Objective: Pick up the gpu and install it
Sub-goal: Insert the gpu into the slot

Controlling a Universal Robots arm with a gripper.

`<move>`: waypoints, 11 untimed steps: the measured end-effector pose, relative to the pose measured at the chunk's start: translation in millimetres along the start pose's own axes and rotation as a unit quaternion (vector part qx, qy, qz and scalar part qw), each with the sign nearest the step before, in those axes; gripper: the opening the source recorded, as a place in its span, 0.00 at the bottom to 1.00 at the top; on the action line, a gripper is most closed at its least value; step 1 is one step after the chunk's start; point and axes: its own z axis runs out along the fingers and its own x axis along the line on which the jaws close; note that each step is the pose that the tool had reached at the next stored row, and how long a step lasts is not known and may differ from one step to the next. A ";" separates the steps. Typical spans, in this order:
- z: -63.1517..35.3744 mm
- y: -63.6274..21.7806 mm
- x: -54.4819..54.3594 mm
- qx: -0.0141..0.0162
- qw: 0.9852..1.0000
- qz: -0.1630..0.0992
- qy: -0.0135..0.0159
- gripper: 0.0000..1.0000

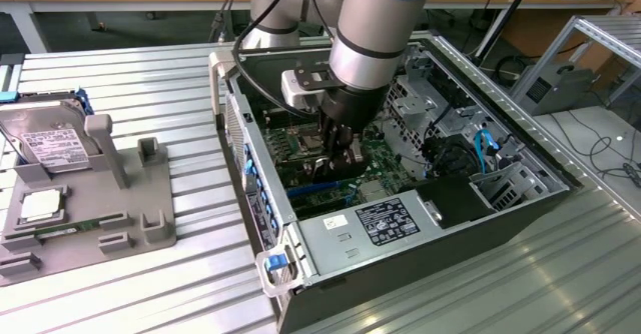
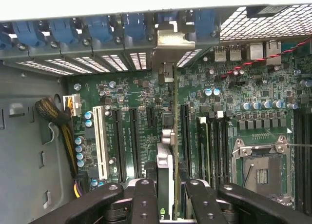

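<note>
Item: the long, thin, dark gpu card (image 2: 167,151) with its narrow silver metal bracket (image 2: 171,43), held edge-on between the black fingers (image 2: 145,199) of the end effector (image 2: 165,194), which is clamped on the card's upper edge. Location: inside the open black computer tower case (image 1: 521,206), over the green motherboard (image 2: 224,112), bracket up against the rear slot row with blue clips (image 2: 97,29). Status: we judge pick-up done; the card stands in line with 1 slot, and whether it is fully seated we cannot tell. Nearby: grey parts tray (image 1: 150,229) on the ribbed metal desk (image 1: 150,71), carrying 1 silver hard drive (image 1: 45,135).
</note>
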 end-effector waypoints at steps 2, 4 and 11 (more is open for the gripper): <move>0.1 0.5 -3.9 0.000 1.000 0.000 0.000 0.27; 0.2 2.9 -6.7 0.000 1.000 0.000 0.001 0.27; 0.2 8.3 -4.2 0.000 1.000 0.000 0.001 0.27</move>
